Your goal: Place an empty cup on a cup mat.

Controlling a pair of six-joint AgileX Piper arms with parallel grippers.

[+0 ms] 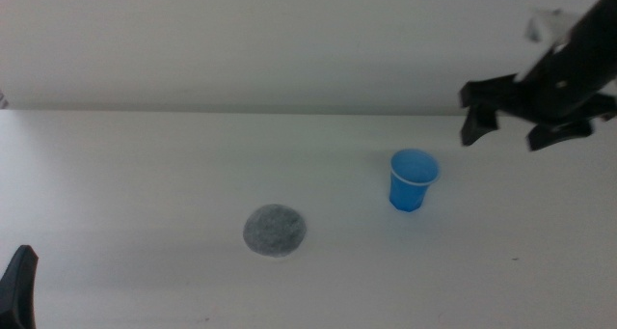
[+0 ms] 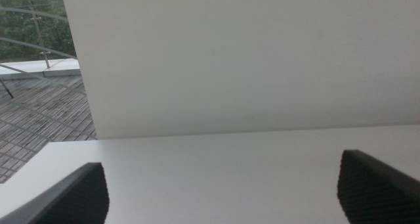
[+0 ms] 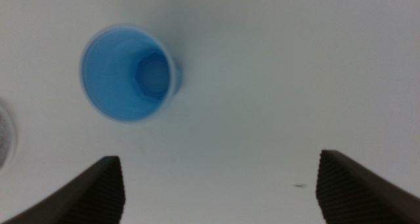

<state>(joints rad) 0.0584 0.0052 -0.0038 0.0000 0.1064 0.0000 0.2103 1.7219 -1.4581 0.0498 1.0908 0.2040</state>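
Your right gripper (image 1: 511, 126) hovers wide open to the right of the upright cup (image 1: 413, 179); the cup mat (image 1: 275, 231) lies apart, and the left gripper (image 2: 223, 191) waits open.

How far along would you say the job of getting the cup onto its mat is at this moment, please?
Nothing is placed yet: the cup stands upright and empty on the table, apart from the cup mat. In hand: the right gripper hovers open above and beside the cup. Grasping, carrying and setting down remain. The left gripper waits at the table's near edge, open.

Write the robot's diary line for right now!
right tool: open, above cup | left tool: open, waiting | cup: upright, empty, off cup mat
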